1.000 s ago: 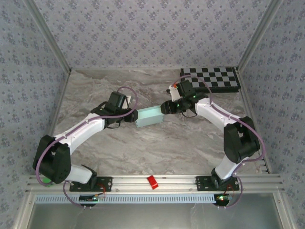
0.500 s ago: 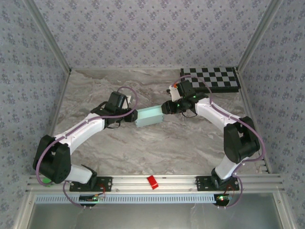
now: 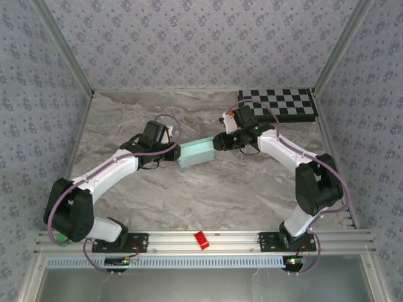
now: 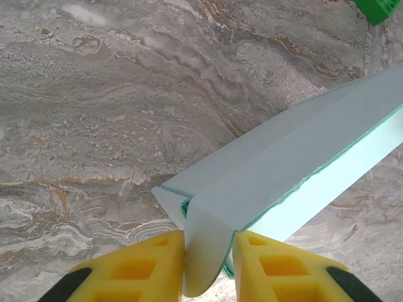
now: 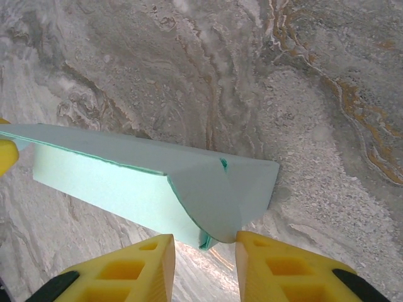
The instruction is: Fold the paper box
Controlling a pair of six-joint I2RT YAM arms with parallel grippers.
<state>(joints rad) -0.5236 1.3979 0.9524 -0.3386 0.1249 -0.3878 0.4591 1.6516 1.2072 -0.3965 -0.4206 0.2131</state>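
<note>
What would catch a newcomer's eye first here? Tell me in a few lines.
The pale aqua paper box spans the gap between the two arms at mid-table. The left tool has its jaws part open around a flap at one end, and the right tool straddles the other end with its jaws apart. Behind them, a black-and-white checkered board lies in the table's far right corner.

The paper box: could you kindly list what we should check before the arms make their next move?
1. Left gripper pinches the paper box's end flap: not ok, its fingers are still apart.
2. Right gripper clamped on the other end: not ok, a gap shows beside one finger.
3. End flaps tucked in: not ok, both stick out.
4. Box lifted off the table: cannot tell.
</note>
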